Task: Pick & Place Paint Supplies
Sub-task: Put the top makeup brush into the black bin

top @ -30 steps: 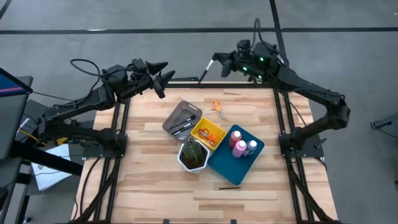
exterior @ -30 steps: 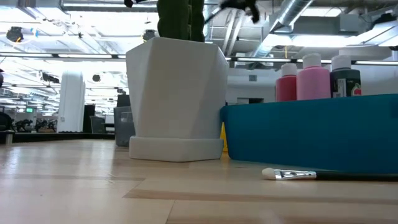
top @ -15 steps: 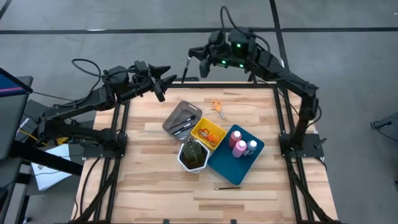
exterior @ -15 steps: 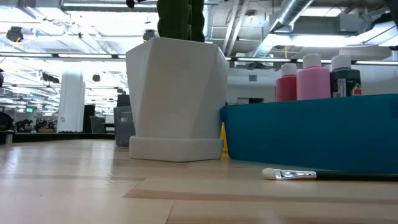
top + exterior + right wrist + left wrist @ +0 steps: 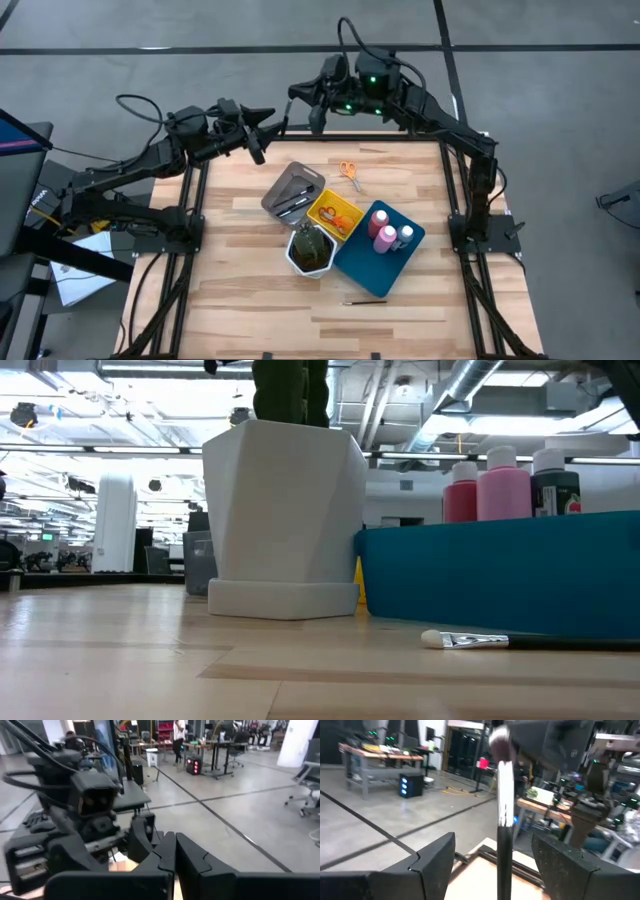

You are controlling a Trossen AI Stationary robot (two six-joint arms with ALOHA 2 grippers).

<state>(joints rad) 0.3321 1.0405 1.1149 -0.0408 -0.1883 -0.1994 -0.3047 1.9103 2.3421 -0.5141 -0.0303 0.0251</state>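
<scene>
Two claws meet off the counter's [image 5: 250, 300] 11 o'clock corner (looks like a handover). Right claw [image 5: 298, 95] is clamped shut on the top end of a thin brush [image 5: 503, 820], long axis upright. Left claw [image 5: 270, 127] is the nearer taker: jaws part open, holding nothing, brush dead ahead in line with the gap. Contact: can't tell. Next move probably hinges on closing squarely across that handle. Scissors [image 5: 349, 173] lie at the counter's 12 o'clock.

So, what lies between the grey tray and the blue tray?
The yellow tray lies between the grey tray and the blue tray, shown in the high view.
</scene>
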